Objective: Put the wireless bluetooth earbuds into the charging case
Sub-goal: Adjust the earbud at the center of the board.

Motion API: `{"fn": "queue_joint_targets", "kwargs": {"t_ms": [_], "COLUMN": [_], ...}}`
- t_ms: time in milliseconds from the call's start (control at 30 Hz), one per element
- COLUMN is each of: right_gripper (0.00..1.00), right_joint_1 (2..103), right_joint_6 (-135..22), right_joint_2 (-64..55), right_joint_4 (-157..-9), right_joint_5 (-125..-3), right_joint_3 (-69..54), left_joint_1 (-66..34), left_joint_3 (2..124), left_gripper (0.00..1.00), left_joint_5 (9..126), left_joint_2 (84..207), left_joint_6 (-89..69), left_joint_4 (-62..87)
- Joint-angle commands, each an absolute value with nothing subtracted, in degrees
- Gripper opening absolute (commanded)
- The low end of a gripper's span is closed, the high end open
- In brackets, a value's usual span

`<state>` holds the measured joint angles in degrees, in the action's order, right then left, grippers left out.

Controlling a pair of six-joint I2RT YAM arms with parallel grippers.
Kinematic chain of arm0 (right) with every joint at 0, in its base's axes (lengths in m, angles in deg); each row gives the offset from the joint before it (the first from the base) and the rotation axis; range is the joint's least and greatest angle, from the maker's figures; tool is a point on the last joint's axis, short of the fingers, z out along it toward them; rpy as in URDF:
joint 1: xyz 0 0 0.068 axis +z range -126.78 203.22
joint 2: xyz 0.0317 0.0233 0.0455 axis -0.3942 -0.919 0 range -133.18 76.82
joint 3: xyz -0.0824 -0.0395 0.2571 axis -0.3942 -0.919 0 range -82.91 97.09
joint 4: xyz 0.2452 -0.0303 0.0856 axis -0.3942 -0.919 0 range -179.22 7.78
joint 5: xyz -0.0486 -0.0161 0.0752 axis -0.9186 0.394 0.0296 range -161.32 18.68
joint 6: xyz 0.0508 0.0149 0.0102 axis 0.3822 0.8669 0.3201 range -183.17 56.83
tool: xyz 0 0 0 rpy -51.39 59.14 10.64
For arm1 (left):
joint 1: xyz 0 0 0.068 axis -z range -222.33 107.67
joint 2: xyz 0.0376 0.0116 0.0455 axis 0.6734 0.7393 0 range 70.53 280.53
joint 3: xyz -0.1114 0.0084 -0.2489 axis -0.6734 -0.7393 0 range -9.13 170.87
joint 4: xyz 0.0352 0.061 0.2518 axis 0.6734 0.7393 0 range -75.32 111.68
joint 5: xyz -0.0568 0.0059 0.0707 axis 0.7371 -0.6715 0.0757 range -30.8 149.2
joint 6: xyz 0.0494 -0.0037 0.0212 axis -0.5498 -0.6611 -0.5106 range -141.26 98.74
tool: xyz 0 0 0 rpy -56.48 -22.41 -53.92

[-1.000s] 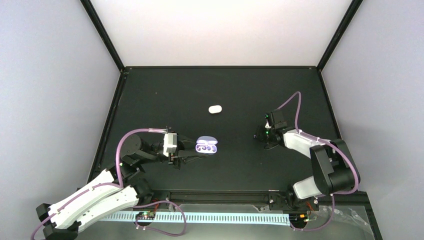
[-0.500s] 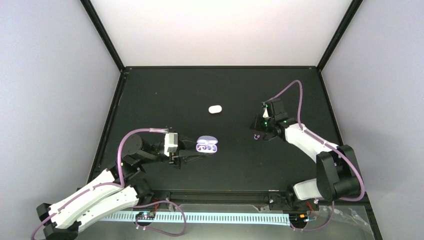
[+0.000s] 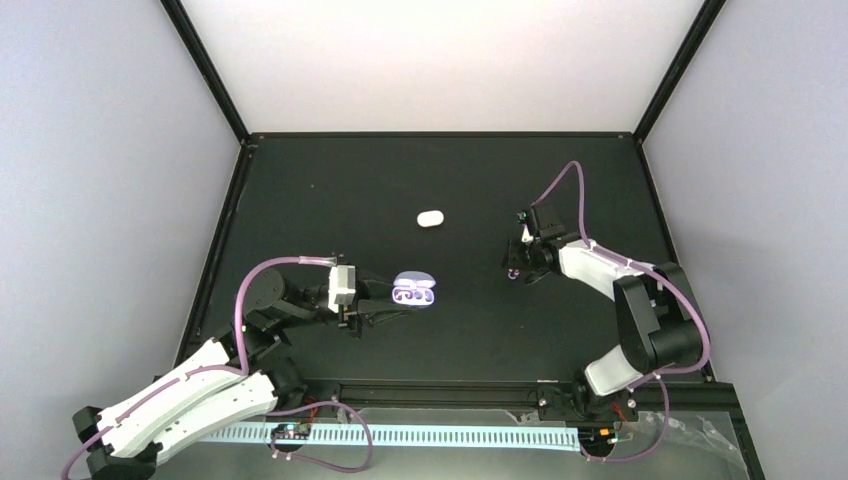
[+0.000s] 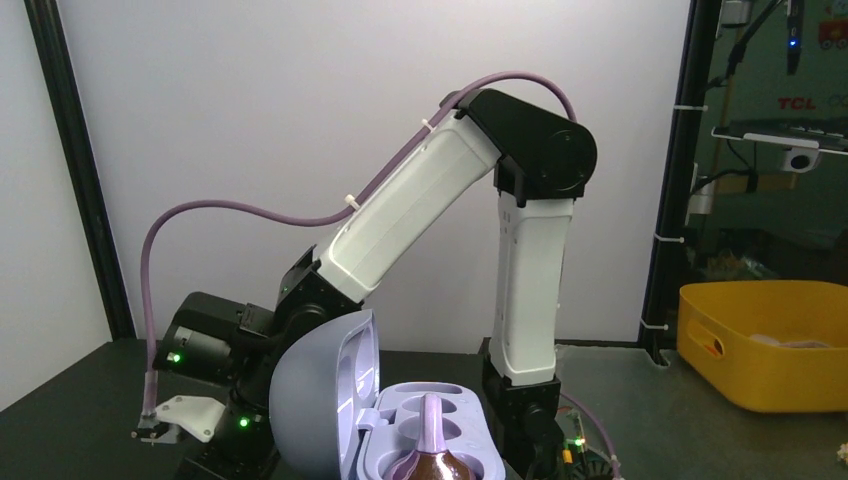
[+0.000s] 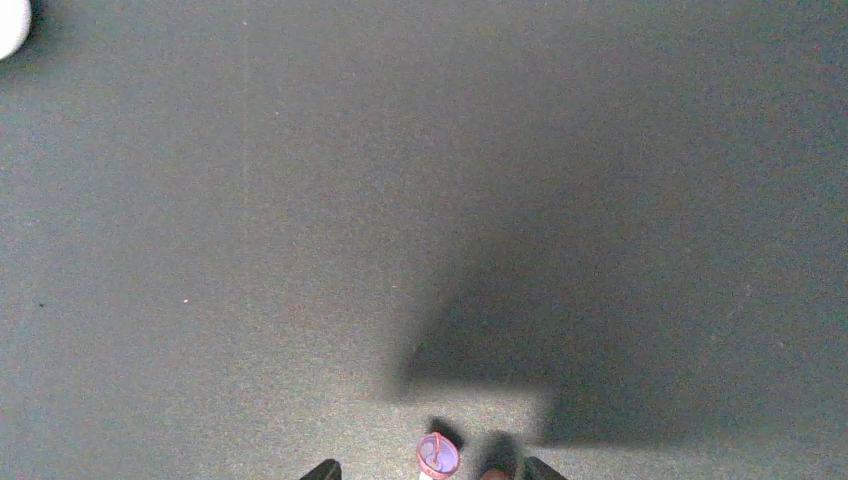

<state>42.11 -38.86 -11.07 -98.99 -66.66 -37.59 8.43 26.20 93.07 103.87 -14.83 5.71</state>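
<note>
Two small oval cases lie on the black table point(image 3: 300, 180). The white case point(image 3: 430, 218) is shut and sits near the middle, a little toward the far edge. The purple charging case point(image 3: 414, 292) stands open, nearer the near edge and left of centre. Its lid point(image 4: 322, 400) is raised beside the moulded base point(image 4: 455, 428). A purple stem point(image 4: 431, 425) with a dark rounded end shows in the base; whether it is seated I cannot tell.

The left gripper point(image 3: 385, 311) reaches just beside this case, and its finger spacing is not clear. The right gripper point(image 3: 514, 266) hangs low over the right half of the table. Its fingertips point(image 5: 327, 469) are spread wide, with a purple earbud point(image 5: 437, 455) lying on the mat between them.
</note>
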Motion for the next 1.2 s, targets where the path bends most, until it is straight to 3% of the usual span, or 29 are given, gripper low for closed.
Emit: {"fn": "queue_joint_targets", "kwargs": {"t_ms": [0,633,933,1167], "right_gripper": [0.46,0.46,0.46,0.45], "right_joint_1": [41.94,46.39,49.61,51.55], "right_joint_6": [-39.75,-36.79,-39.01,-40.54], "right_joint_2": [-11.9,-8.07,-4.94,-6.18], "right_joint_4": [-98.48,-99.35,-104.79,-105.88], "right_joint_5": [-67.05,-61.03,-73.11,-73.31], "right_joint_3": [-36.52,-40.76,-37.7,-34.9], "left_joint_1": [8.83,8.83,8.82,8.83], "left_joint_3": [26.32,26.29,26.29,26.29], "left_gripper": [0.02,0.02,0.02,0.02], "left_joint_5": [92.78,93.0,93.1,93.21], "left_joint_2": [102.98,103.43,102.95,102.63], "left_joint_6": [-15.55,-15.29,-15.29,-15.31], "left_joint_4": [5.99,5.42,5.76,5.89]}}
